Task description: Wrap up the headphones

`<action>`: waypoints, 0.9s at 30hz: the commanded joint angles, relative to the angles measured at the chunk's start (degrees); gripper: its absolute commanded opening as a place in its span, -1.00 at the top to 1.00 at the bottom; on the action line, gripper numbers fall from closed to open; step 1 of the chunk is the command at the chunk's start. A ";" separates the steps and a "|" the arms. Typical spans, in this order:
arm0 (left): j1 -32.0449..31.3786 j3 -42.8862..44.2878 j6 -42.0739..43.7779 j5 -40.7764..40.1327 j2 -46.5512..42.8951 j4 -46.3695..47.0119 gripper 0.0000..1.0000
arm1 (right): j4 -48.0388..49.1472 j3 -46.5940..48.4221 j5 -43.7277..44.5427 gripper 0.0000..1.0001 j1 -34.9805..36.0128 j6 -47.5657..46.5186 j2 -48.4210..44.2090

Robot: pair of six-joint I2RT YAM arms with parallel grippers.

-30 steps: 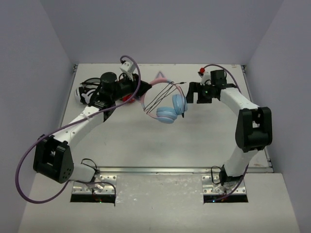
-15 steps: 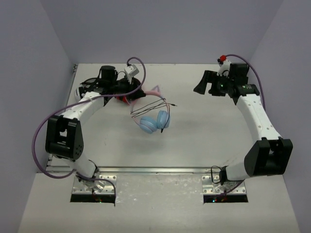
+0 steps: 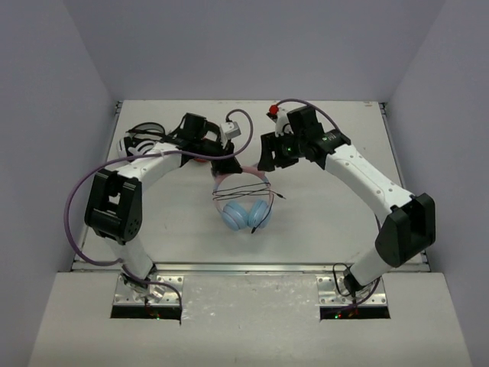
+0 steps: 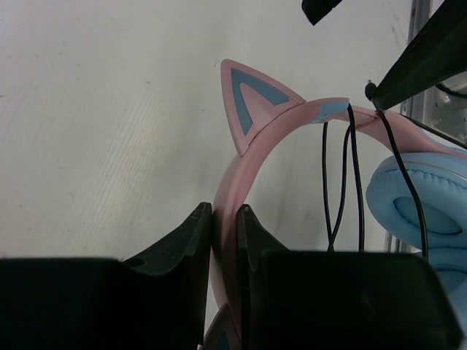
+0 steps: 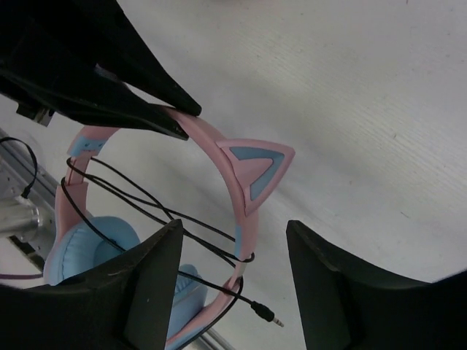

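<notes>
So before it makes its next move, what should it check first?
1. Grip: left pincer shut on the pink headband: ok.
2. Free hand: right pincer open, holding nothing: ok.
3. Wrap: cable looped across the headband in a few loose turns: ok.
4. Loose end: plug secured: not ok, it hangs free.
5. Lift: headphones clear of the table: cannot tell.
</notes>
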 commanded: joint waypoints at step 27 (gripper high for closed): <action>-2.23 1.62 -2.47 1.47 -4.43 4.11 0.99 | 3.40 -5.62 14.55 0.53 7.93 7.35 1.63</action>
